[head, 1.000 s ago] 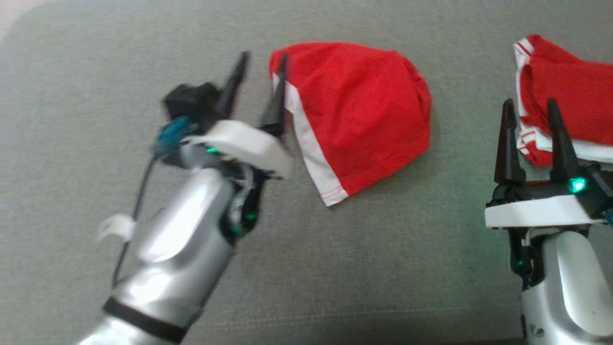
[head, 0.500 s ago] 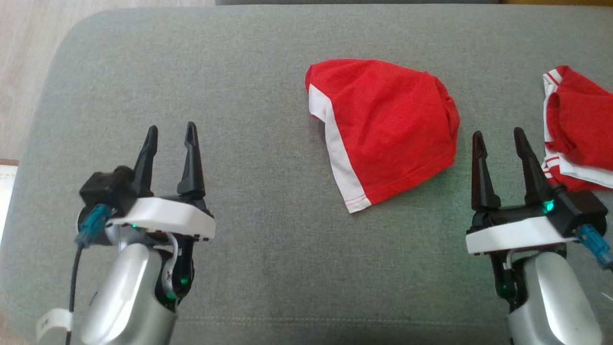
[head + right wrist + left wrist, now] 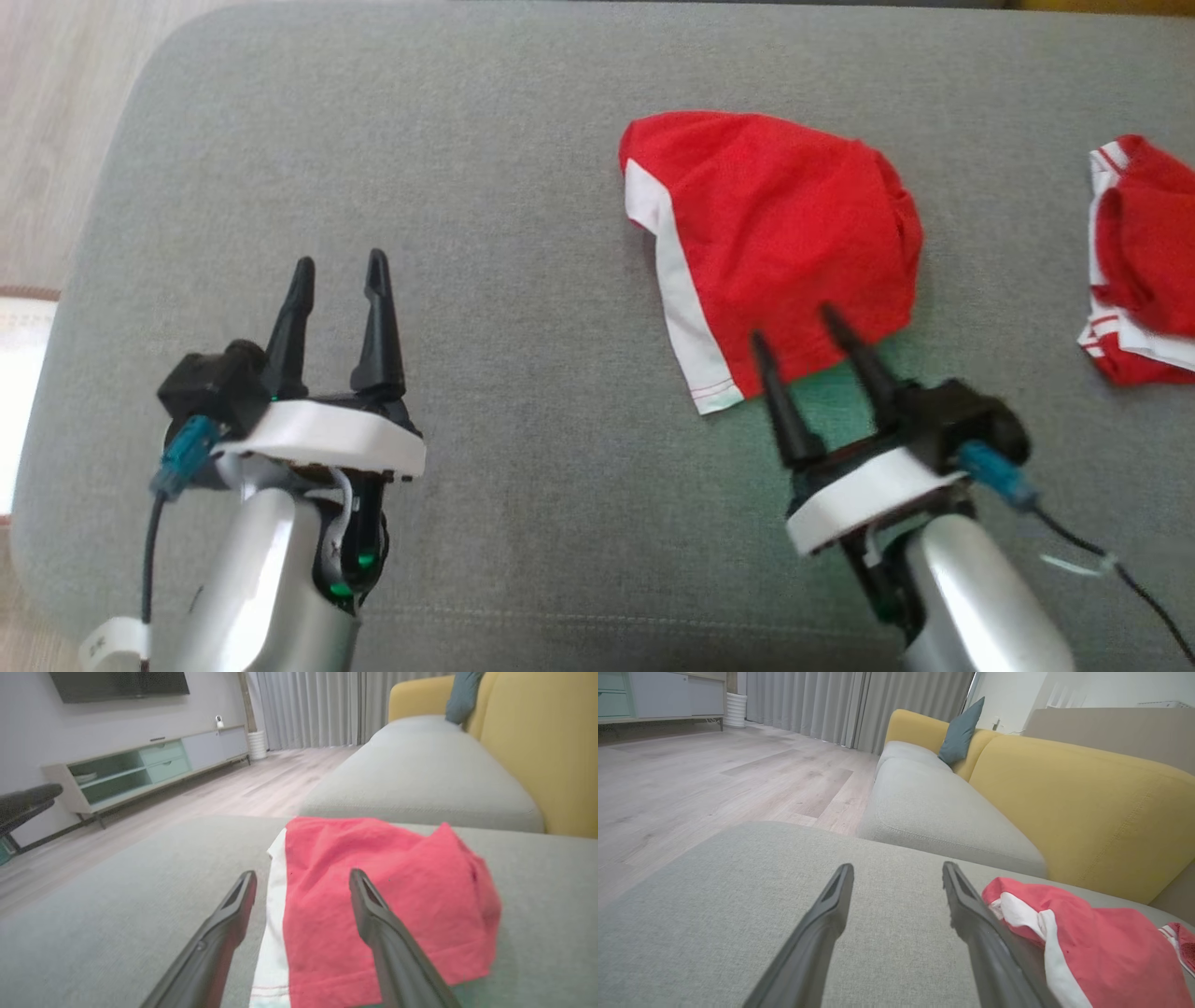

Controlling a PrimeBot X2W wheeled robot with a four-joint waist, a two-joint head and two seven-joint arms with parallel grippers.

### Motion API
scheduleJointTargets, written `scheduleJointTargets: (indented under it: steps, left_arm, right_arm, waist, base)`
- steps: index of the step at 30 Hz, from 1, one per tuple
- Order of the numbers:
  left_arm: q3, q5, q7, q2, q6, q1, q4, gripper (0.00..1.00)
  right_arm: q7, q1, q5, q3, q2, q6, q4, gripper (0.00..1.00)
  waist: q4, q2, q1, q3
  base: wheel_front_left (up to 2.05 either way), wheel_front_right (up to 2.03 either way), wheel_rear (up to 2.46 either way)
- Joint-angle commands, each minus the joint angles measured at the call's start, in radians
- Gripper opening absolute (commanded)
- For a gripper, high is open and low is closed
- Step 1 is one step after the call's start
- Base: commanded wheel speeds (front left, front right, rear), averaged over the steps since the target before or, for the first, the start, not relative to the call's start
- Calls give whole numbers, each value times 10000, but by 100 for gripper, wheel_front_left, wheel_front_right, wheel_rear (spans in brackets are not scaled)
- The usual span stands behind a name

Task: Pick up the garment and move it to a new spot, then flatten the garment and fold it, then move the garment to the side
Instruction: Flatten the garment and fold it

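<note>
Over the grey seat cushion [image 3: 523,233], the left gripper [image 3: 340,263] hovers, fingers wide and empty. Right of centre lies the rumpled red garment [image 3: 784,252]. The blurred right gripper [image 3: 792,325], fingers wide, overlaps its near edge; contact unclear. A second red garment [image 3: 1144,271] is cut off at the right edge.

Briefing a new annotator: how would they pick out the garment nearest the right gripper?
On the grey cushion, look right of centre, in front of the right gripper. That red garment has one broad white band down its left edge; the other red garment, far right, has thin striped trim.
</note>
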Motion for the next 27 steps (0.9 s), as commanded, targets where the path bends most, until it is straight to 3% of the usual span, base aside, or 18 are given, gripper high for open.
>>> scheduleJointTargets:
  steps: [1,12,27]
  left_arm:
    - [388,128,-51,61,-127,-257,-212,100]
    - [594,260,-51,-112,-470,-366,146,100]
    - [581,13,-51,-132,-452,-708,103,100]
  right_arm:
    - [193,-115,-71,439,-14,63,-108,100]
    - [1241,-527,-221,1127,-14,63,1538,100]
    - [1468,-1353,-494,951,-14,63,2655,100]
  waist:
    - [108,0,0,75]
    - [634,0,0,447]
    - [886,0,0,1148]
  base:
    - [0,0,0]
    - [0,0,0]
    - [0,0,0]
